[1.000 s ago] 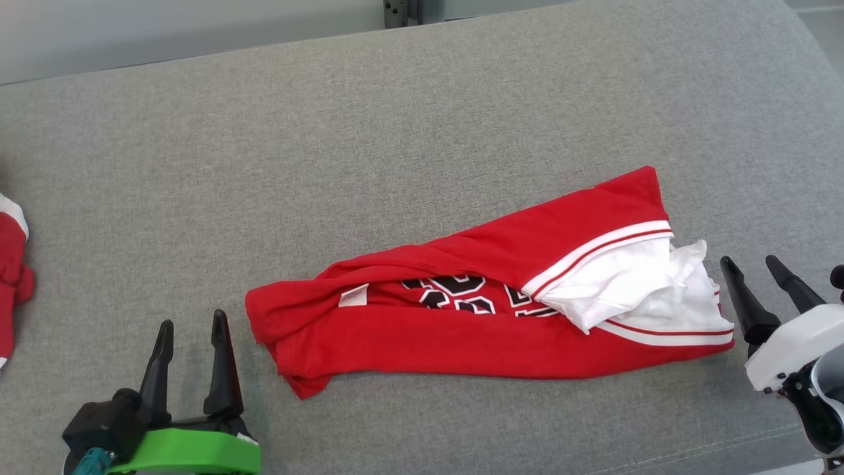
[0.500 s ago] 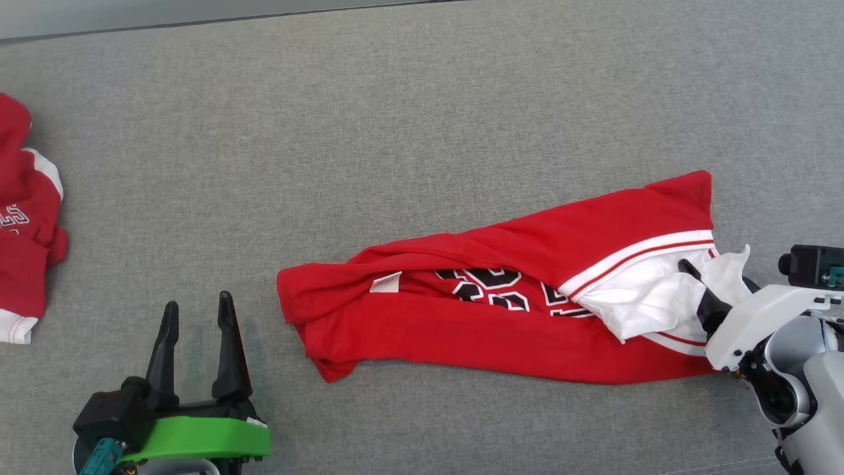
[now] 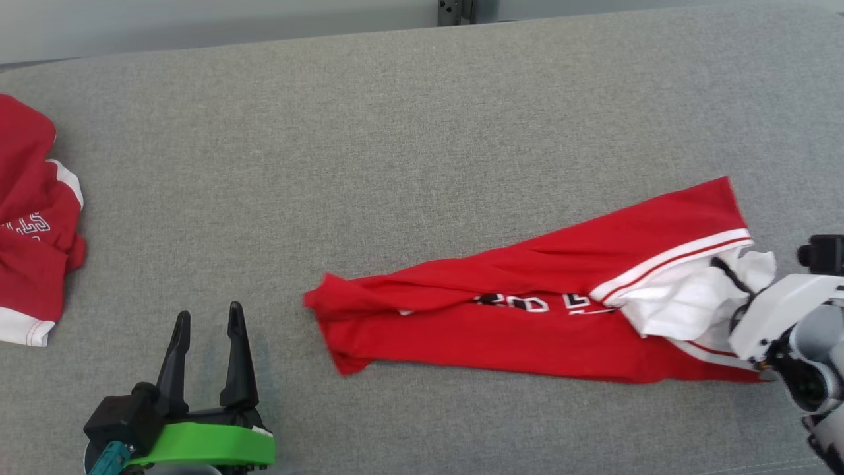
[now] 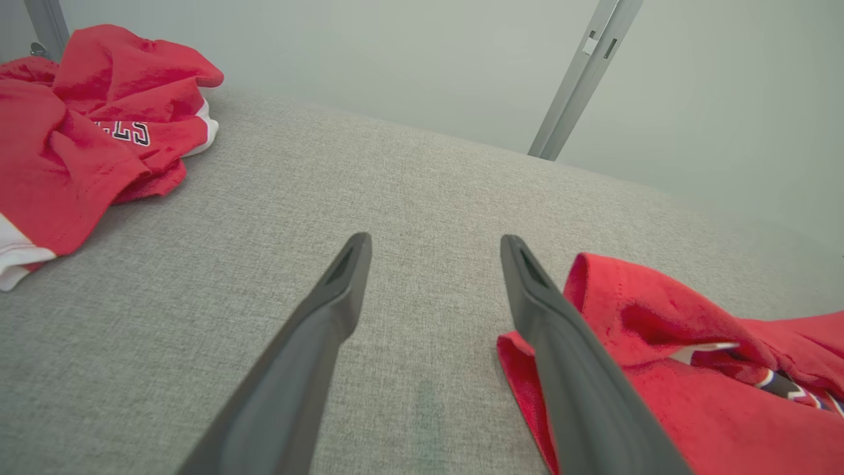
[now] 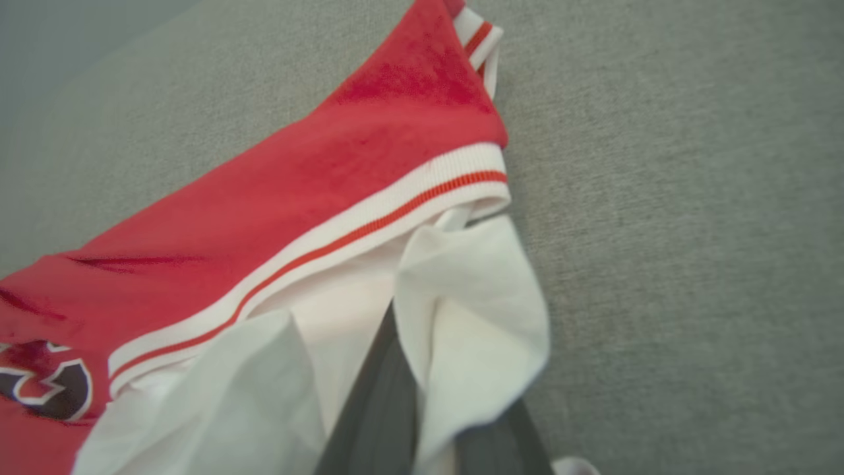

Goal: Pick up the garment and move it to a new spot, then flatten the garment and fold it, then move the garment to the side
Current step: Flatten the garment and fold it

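The garment is a red shirt with white striped trim and black lettering, lying bunched lengthwise across the grey cushion. My right gripper is shut on its white end at the right, and that fabric wraps over the dark fingers in the right wrist view. My left gripper stands open over bare cushion at the lower left, just left of the garment's red end. Nothing lies between its fingers.
A second red garment lies crumpled at the cushion's left edge, also in the left wrist view. A metal post rises behind the cushion's far edge. Bare cushion stretches across the middle and back.
My right gripper moved in from the right onto the garment's white end and shut on it. The garment has been drawn out longer and narrower toward the right. The head camera shifted.
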Robot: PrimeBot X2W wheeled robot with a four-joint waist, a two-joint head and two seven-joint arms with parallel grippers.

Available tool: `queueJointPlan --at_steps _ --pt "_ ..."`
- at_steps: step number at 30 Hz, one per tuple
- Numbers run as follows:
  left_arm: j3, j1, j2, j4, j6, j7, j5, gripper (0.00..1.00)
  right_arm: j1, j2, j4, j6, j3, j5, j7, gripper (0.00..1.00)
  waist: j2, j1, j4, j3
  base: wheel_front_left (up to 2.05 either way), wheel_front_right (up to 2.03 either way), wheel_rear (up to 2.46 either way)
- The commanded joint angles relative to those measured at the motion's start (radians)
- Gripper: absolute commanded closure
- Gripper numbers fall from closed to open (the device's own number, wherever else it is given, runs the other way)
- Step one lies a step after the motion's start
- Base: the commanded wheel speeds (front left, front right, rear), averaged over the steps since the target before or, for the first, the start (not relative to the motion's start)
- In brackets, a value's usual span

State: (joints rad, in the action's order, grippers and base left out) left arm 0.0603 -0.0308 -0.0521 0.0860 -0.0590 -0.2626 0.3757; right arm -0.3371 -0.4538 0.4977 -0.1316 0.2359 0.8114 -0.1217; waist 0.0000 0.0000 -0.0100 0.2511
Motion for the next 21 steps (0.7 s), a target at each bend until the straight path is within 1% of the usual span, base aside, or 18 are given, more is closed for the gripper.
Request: queueJointPlan --at_steps 1,6,9,11,13,14,17,18,21 --pt "0.001 -0.008 0.001 -0.001 -0.006 -0.003 0.017 0.00 -0.002 -0.048 0.008 0.002 -0.022 0.016 0.005 1.00 0.0000 0.0000 -0.013 -0.019 0.00 0.00 0.00" --pt "0.017 -0.012 0.001 -0.006 0.007 -0.003 0.041 0.00 0.030 -0.207 0.055 0.002 -0.148 0.044 -0.005 1.00 0.0000 0.0000 -0.021 -0.036 0.00 0.00 0.00" --pt "0.024 -0.014 0.001 -0.012 0.013 -0.003 0.055 0.00 0.048 -0.289 0.065 0.001 -0.228 0.049 -0.014 1.00 0.0000 0.0000 -0.023 -0.039 0.00 0.00 0.00" --pt "0.028 -0.017 0.001 -0.014 0.016 -0.003 0.063 0.00 0.065 -0.322 0.046 0.001 -0.255 0.040 -0.015 1.00 0.0000 0.0000 -0.025 -0.040 0.00 0.00 0.00" --pt "0.029 -0.020 0.001 -0.018 0.020 -0.003 0.071 0.00 0.075 -0.340 0.002 0.001 -0.263 0.031 -0.029 1.00 0.0000 0.0000 -0.031 -0.041 0.00 0.00 0.00" --pt "0.030 -0.022 0.001 -0.019 0.023 -0.003 0.074 0.00 0.080 -0.340 -0.034 0.001 -0.255 0.024 -0.039 1.00 0.0000 0.0000 -0.034 -0.040 0.00 0.00 0.00" --pt "0.037 -0.024 0.001 -0.021 0.030 -0.003 0.087 0.00 0.086 -0.285 -0.147 0.001 -0.202 -0.008 -0.075 1.00 0.0000 0.0000 -0.049 -0.041 0.00 0.00 0.00" --pt "0.039 -0.023 0.001 -0.022 0.031 -0.003 0.090 0.00 0.082 -0.257 -0.185 0.001 -0.178 -0.019 -0.089 1.00 0.0000 0.0000 -0.055 -0.041 0.00 0.00 0.00" --pt "0.051 -0.014 0.001 -0.020 0.032 -0.003 0.089 0.00 0.054 -0.146 -0.273 0.001 -0.104 -0.064 -0.113 1.00 0.0000 0.0000 -0.067 -0.038 0.00 0.00 0.00"
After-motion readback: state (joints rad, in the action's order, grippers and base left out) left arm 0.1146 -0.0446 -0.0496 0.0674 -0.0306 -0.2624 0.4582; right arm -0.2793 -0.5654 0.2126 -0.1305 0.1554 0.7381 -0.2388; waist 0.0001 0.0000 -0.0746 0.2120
